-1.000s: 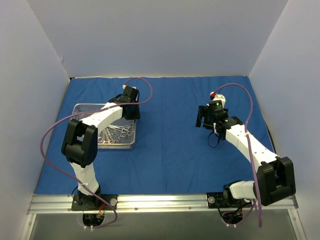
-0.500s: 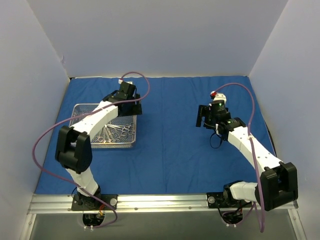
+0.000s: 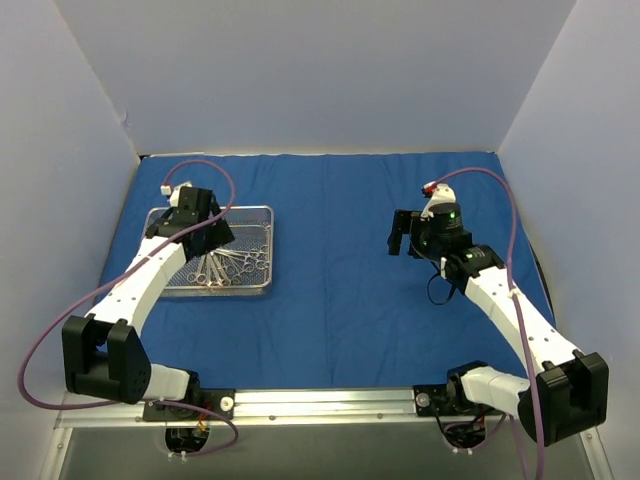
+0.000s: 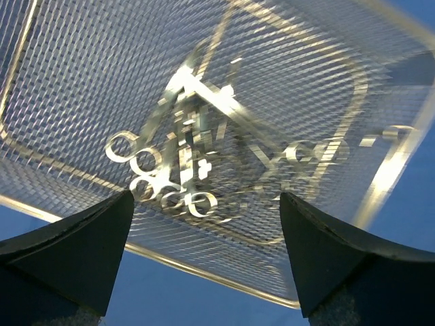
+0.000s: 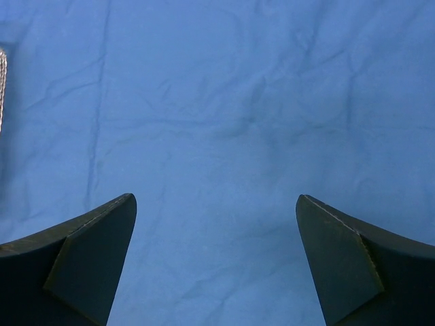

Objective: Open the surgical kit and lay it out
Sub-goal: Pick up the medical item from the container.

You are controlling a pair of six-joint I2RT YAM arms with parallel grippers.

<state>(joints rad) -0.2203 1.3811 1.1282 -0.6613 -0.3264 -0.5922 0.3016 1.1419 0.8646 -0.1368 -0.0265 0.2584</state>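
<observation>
The royal-blue cloth wrap [image 3: 330,290] lies spread flat over the table. On its left part stands the silver wire-mesh tray [image 3: 222,291], with several steel ring-handled instruments [image 3: 228,265] piled in it. My left gripper [image 3: 192,238] hovers over the tray's left half, jaws wide open and empty. The left wrist view looks down on the mesh [image 4: 81,81], with the instruments [image 4: 197,163] just beyond the left gripper [image 4: 206,197]. My right gripper [image 3: 398,233] hangs open above bare cloth right of centre. In the right wrist view, that gripper [image 5: 215,197] holds nothing and only cloth [image 5: 217,102] lies below.
White walls close in the table at the back and on both sides. Each arm trails a purple cable [image 3: 500,200]. A metal rail [image 3: 320,402] runs along the near edge, carrying both arm bases. A sliver of the tray [image 5: 2,81] shows at the right wrist view's left edge.
My left arm has swung left from the tray's far right corner to over its left half, and its jaws have opened wide. The right gripper has opened a little wider, staying almost in place.
</observation>
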